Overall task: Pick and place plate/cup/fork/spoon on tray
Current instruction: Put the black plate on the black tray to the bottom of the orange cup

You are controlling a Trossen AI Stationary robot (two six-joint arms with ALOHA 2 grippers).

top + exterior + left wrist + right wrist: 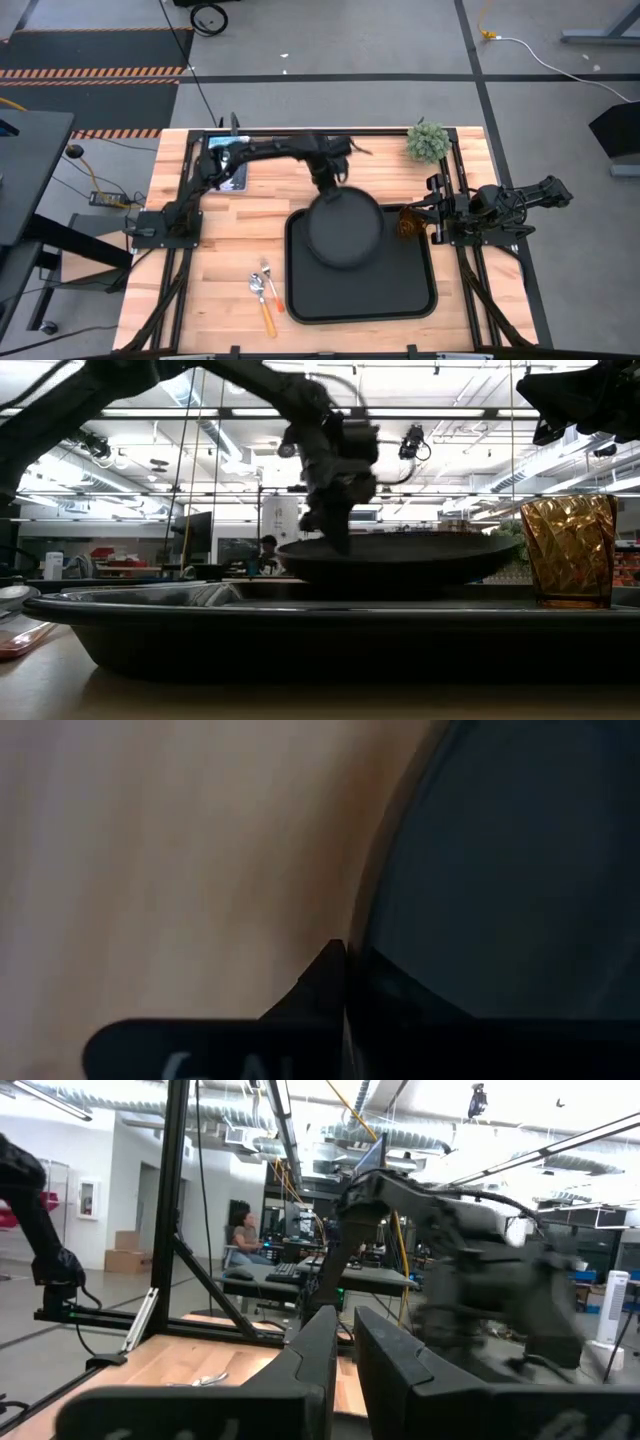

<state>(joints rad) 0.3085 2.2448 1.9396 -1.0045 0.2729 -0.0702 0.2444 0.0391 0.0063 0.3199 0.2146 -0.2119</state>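
Over the tray (410, 300), the left end effector (329, 190) grips the plate (345, 232) rim.

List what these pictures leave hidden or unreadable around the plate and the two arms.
- Left gripper fingertips: high view, hidden by its own wrist; left wrist view shows a finger on each side of the plate rim.
- Tray floor under the plate: high view, hidden by the plate.
- Right gripper: low view, cut off by the top edge.

No legible whole word anywhere.
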